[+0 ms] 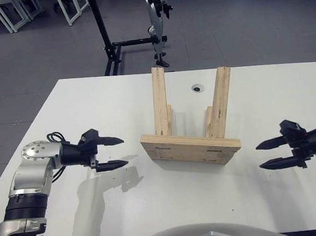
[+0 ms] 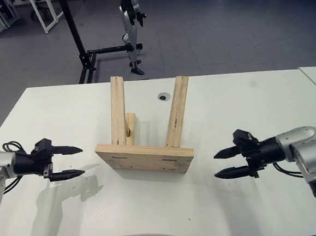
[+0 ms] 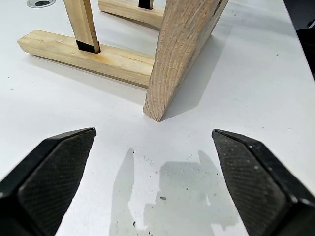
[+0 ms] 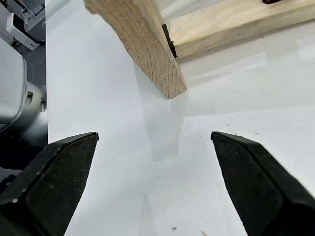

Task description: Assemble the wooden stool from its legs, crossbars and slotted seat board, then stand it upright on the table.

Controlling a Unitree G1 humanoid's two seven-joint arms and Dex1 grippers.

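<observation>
The wooden stool lies on its side near the middle of the desk (image 1: 92, 112). Its slotted seat board (image 1: 190, 148) stands tilted on one long edge toward the near edge, and its legs (image 1: 160, 101) point toward the far edge, where a small round grommet (image 1: 198, 87) sits between them. The left claw (image 1: 124, 151) hovers just above the desk off the board's left end, fingers apart and empty. The right claw (image 1: 259, 157) mirrors it off the right end, also spread and holding nothing.

The stool looks assembled, so the step in hand appears to be tipping it upright. To do this well, each claw should likely close on its end of the board at matching height. Both would then swing the legs down together, so the joints are not twisted and the feet land evenly, well clear of the desk's edges.
</observation>
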